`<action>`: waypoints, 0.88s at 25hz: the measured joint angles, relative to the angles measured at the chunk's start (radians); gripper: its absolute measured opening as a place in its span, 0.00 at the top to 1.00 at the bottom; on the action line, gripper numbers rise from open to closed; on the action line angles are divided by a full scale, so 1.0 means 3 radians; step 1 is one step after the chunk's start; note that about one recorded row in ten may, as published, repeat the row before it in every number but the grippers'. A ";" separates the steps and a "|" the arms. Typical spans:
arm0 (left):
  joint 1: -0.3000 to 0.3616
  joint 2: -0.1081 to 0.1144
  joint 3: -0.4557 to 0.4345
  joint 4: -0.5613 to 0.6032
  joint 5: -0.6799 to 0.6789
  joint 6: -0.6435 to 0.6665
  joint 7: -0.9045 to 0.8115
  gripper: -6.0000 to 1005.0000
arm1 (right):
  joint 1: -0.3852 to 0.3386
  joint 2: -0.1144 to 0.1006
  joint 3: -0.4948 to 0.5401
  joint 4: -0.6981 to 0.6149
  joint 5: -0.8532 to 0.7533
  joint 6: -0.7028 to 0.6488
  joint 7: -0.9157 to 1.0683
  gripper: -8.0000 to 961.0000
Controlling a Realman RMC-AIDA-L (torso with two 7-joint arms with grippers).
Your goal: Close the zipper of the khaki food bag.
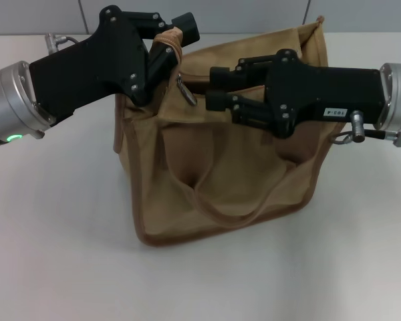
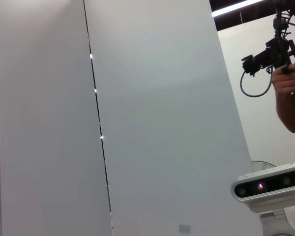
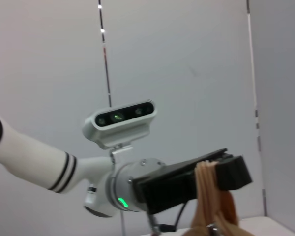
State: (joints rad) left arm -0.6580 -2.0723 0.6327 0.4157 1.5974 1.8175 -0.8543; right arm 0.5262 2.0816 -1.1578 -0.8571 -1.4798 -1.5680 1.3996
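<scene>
Both arms fill the upper part of the head view, one from each side, and between them stands one khaki food bag (image 1: pixel 220 174) on the white table (image 1: pixel 60 254), its front pocket and one strap handle (image 1: pixel 234 207) facing the camera.

Only the head view shows the bag whole. Along its top edge, the zipper (image 1: pixel 207 81) is visible only as a short stretch, and one small silver pull tab (image 1: pixel 185 92) hangs near the bag's left corner. How far the zipper is closed cannot be told, because the arms cover most of the top.

The left gripper (image 1: pixel 176 37) sits at the bag's upper left corner, its black fingers clamped on a bunched piece of tan fabric or strap (image 1: pixel 170 40) and holding it up. The right wrist view confirms this from the other side: it shows the left gripper (image 3: pixel 221 174) with tan strap (image 3: pixel 209 196) pinched and hanging from its tip, and a grey camera (image 3: pixel 120 120) mounted above the left arm's wrist.

The right gripper (image 1: pixel 217 87) lies across the bag's top opening, with its fingertips close to the pull tab. Its fingers are parted; whether they touch the tab cannot be told.

The left wrist view shows none of the bag. It shows pale wall panels (image 2: pixel 152 118), another camera unit (image 2: pixel 268 187) low in the frame, and a person's hand (image 2: pixel 285 81) holding a black device in the far corner.
</scene>
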 joint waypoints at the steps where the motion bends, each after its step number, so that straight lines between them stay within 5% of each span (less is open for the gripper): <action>1: 0.0000 0.0000 0.0000 0.0000 0.0000 0.0000 0.0000 0.99 | 0.0000 0.0000 0.0000 0.0000 0.0000 0.0000 0.0000 0.66; 22: 0.0000 0.0000 0.0018 -0.0005 0.0003 0.0004 0.0000 0.99 | 0.0060 0.0003 -0.0164 -0.0001 -0.0004 0.0180 0.0079 0.67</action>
State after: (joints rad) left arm -0.6580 -2.0724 0.6381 0.4141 1.5984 1.8189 -0.8544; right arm 0.5442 2.0826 -1.2070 -0.8574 -1.4811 -1.5141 1.4234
